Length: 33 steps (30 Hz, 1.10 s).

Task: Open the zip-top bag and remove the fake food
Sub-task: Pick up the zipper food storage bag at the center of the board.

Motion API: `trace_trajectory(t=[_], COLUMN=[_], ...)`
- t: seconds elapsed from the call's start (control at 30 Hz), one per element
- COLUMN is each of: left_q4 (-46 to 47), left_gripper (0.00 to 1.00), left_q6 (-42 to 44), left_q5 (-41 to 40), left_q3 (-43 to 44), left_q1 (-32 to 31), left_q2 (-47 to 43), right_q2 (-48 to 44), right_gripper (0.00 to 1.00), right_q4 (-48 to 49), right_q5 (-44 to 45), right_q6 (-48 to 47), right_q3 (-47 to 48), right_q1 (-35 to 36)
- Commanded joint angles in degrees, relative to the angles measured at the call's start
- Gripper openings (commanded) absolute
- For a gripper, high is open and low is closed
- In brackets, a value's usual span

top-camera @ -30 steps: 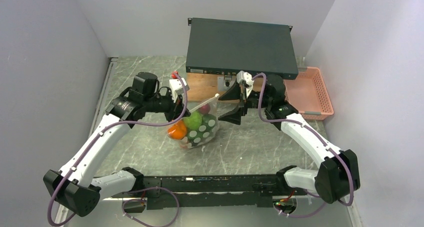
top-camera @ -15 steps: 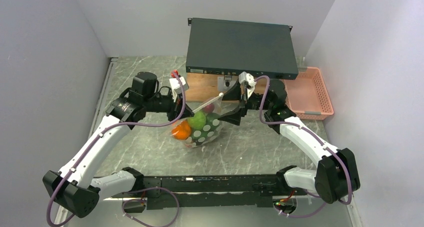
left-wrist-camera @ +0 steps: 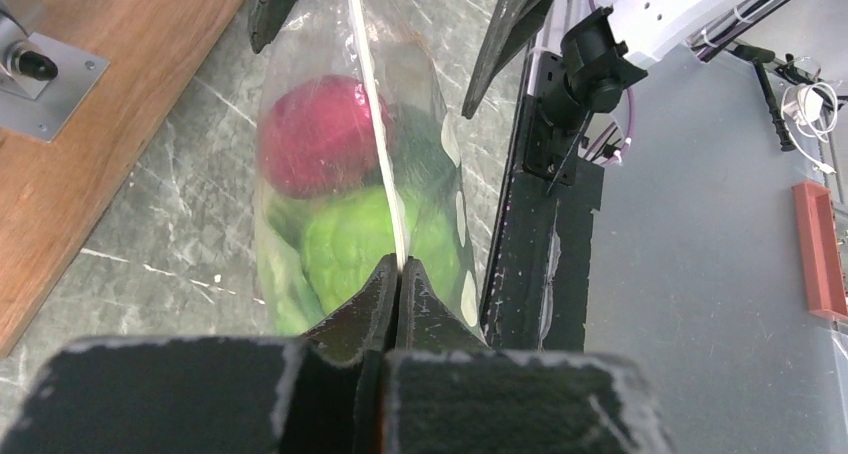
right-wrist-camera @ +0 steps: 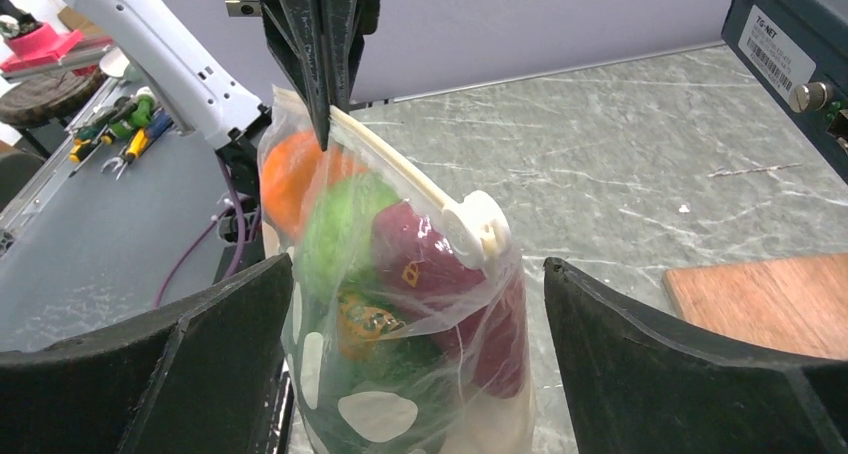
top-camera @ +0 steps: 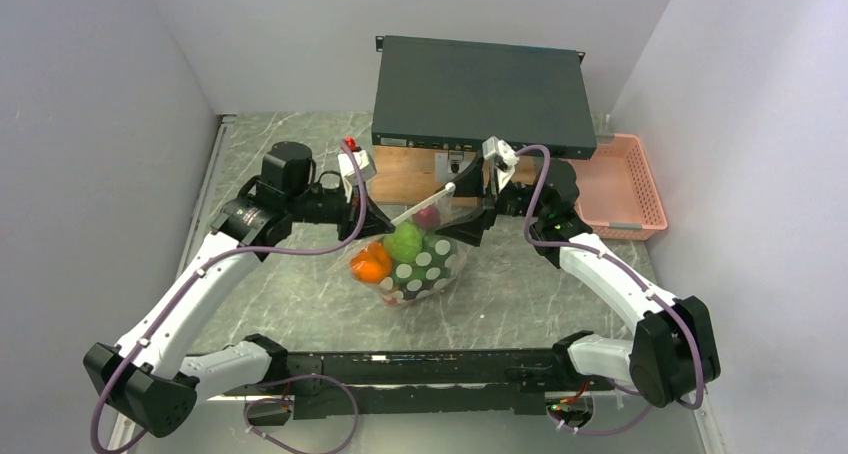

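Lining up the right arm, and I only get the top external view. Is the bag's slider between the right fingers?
Observer: Yes. In the right wrist view the white slider sits in the gap between the open right fingers, touching neither.
Operator: Which part does the left arm hold?
Observer: Its wrist view shows the left fingers shut on the white zip strip, at the end of the zip-top bag opposite the slider.
Operator: Is the zip open anywhere?
Observer: No gap shows. The strip runs as one line from those fingers to the slider.
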Motion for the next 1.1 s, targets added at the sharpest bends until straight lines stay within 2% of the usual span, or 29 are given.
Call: trace_trajectory(t=[0.0, 0.13, 0.3, 0.37, 0.43, 0.6, 0.7, 0.77, 1.07], left_q4=[5.36, 6.11, 7.22, 7.23, 7.55, 8.64, 8.13, 7.25, 5.29], left_gripper=[0.0, 0.0, 0.0, 0.0, 0.0, 0.0, 0.0, 0.0, 0.0], left_q6=[-1.32, -1.8, -2.45, -2.56, -2.78, -3.46, -2.95, -2.14, 0.29], left_q5=[4.11, 4.29, 4.55, 4.67, 4.85, 5.32, 4.66, 3.83, -0.22], left_q3=[2.39, 2.41, 2.01, 2.05, 1.96, 1.69, 1.22, 0.59, -2.75], left_q1=[-0.4, -0.46, -0.51, -0.5, -0.5, -0.52, -0.58, -0.54, -0.44], left_q2=[-2.44, -2.81, -3.35, -3.5, -3.74, -3.99, -4.13, -4.23, -5.24], right_q2=[-0.9, -0.75, -0.62, -0.63, -0.55, -0.44, -0.37, -0.5, -1.23], right_gripper=[0.96, 0.9, 0.74, 0.6, 0.41, 0.34, 0.17, 0.01, 0.0], right_q4=[5.08, 7.28, 8.26, 8.31, 8.25, 9.28, 9.45, 8.54, 5.65], right_q5=[-0.19, -1.63, -3.89, -4.24, -4.16, -3.81, -4.03, -4.23, -3.88], right_q6=[1.3, 2.6, 2.89, 2.65, 2.52, 3.81, 4.48, 4.01, 4.84], right_q3=[0.99, 1.63, 2.54, 2.68, 2.77, 3.29, 3.83, 4.18, 5.21], right_q1=[-0.28, -0.26, -0.21, -0.06, -0.13, 0.32, 0.45, 0.39, 0.15])
